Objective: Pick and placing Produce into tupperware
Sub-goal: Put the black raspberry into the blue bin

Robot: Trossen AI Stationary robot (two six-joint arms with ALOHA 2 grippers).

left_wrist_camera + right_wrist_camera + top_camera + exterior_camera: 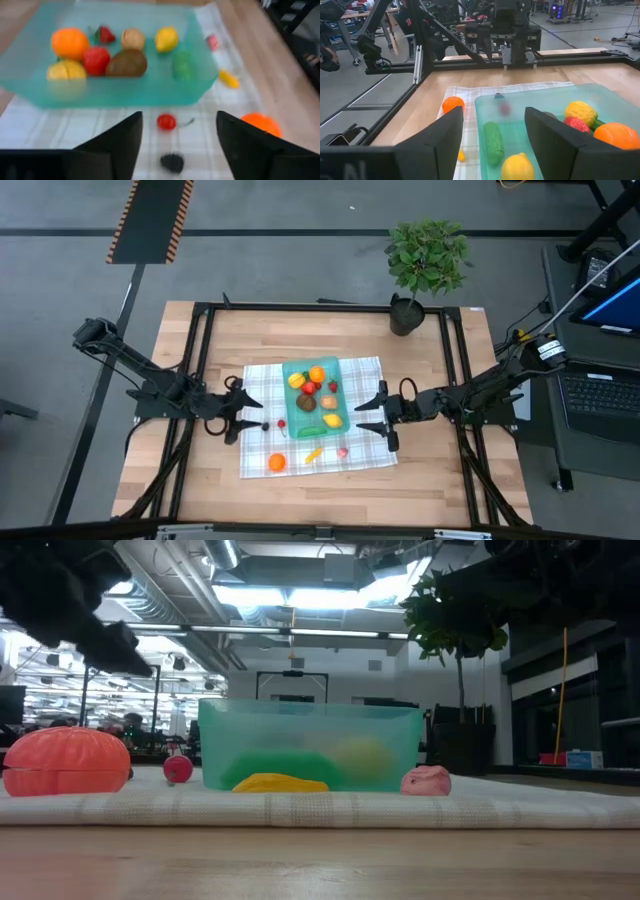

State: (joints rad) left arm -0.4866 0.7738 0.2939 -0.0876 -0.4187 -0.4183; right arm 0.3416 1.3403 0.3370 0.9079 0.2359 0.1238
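Observation:
The teal tupperware (286, 405) stands on the checked cloth (370, 375) and holds several toy produce pieces, among them an orange (69, 42), a brown one (126, 62) and a green one (493, 142). On the cloth outside it lie a red cherry (166, 121), a dark berry (172, 161), an orange piece (276, 463), a yellow one (314, 453) and a pink one (342, 451). My left gripper (179, 115) hovers open to the left of the container, above the cherry and berry. My right gripper (494, 110) stands open at the container's right side, with nothing between its fingers.
A leafy potted plant (425, 265) stands at the table's far edge. Black frame rails (200, 360) run along the left and right of the table. Bare wood shows around the cloth, widest toward the left and right edges.

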